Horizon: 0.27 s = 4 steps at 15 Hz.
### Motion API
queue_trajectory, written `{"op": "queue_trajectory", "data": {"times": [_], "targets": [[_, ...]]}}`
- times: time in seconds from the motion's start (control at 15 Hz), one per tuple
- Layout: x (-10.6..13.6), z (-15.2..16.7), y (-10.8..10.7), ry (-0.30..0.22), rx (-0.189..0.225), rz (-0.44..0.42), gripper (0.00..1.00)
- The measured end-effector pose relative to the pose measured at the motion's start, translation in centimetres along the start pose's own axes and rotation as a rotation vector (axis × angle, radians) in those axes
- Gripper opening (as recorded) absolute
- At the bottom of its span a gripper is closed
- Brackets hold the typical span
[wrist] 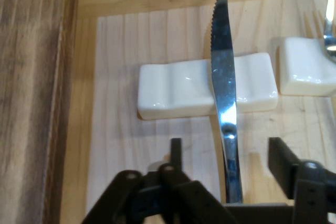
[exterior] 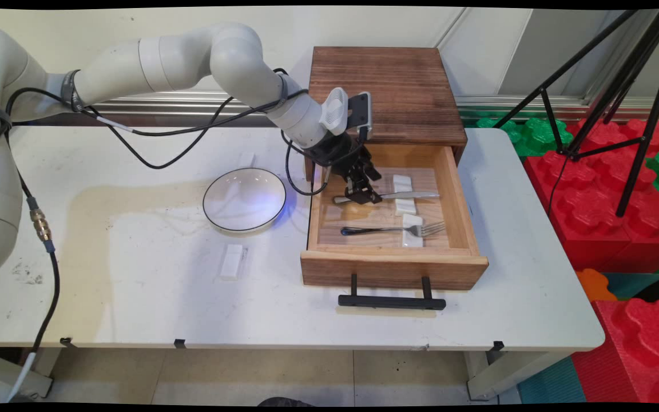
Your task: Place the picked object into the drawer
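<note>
Black two-finger gripper (exterior: 365,196) centre frame, down inside open wooden drawer (exterior: 393,263), fingers (wrist: 280,161) spread wide either side of silver serrated table knife (wrist: 224,103), not clamped. Knife lies across white ceramic rest (wrist: 178,88). Steel fork (exterior: 392,230) lower in drawer; white round plate (exterior: 244,199) left of it.

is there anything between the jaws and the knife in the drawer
Nothing visible. The gripper is down inside the open drawer with its jaws open on either side of the knife, whose blade lies across a white rest. The fork lies apart, nearer the drawer front.
</note>
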Motion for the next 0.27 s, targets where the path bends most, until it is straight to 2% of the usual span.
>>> {"op": "queue_trajectory", "data": {"times": [0.27], "targets": [[0.17, -0.32, 0.03, 0.011, -0.003, -0.011, 1.0]]}}
